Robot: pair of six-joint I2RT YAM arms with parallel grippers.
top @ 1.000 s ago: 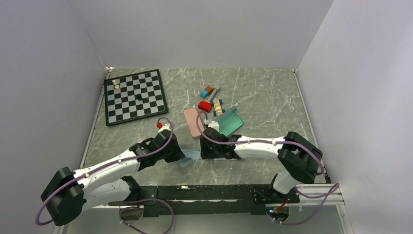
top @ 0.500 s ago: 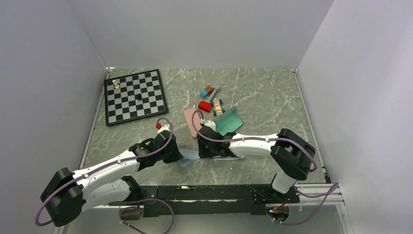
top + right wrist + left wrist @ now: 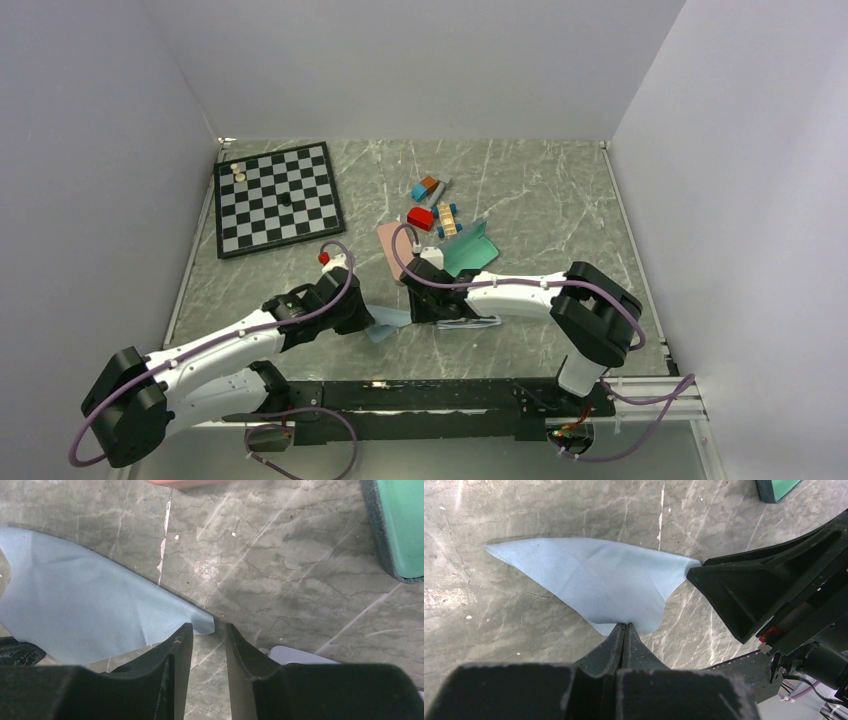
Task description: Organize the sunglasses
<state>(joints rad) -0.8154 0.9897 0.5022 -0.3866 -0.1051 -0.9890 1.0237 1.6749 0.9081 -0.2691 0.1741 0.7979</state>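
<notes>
**On the marble table, both grippers at one blue cloth**

On the grey-green marble table (image 3: pixel 540 180) both arms reach inward from the near edge and meet near its middle. A chessboard (image 3: pixel 278 198) lies at the far left. An open case with a green lining (image 3: pixel 470 250) sits just beyond the right wrist, and a pink case (image 3: pixel 393 250) lies just left of it.

A light blue cloth (image 3: pixel 594 580) lies spread between the two grippers. The left gripper (image 3: pixel 625 626) is closed tight, its tips pressed together on the cloth's near edge and pinching it. The right gripper (image 3: pixel 209 627) stands at the opposite corner with only a narrow gap between its fingers. The cloth's point lies in that gap, and the fingers are not yet closed on it.

Neither pair of sunglasses shows clearly. A pale white-grey piece (image 3: pixel 295 655) lies on the table just beside the right gripper's finger, mostly hidden under the arm. Whether it is the pale-framed pair cannot be told.

Beyond the cases are a red block (image 3: pixel 420 217) and a blue-and-orange block (image 3: pixel 427 187). Two small pale chess pieces (image 3: pixel 238 172) stand at the board's far left corner.
</notes>
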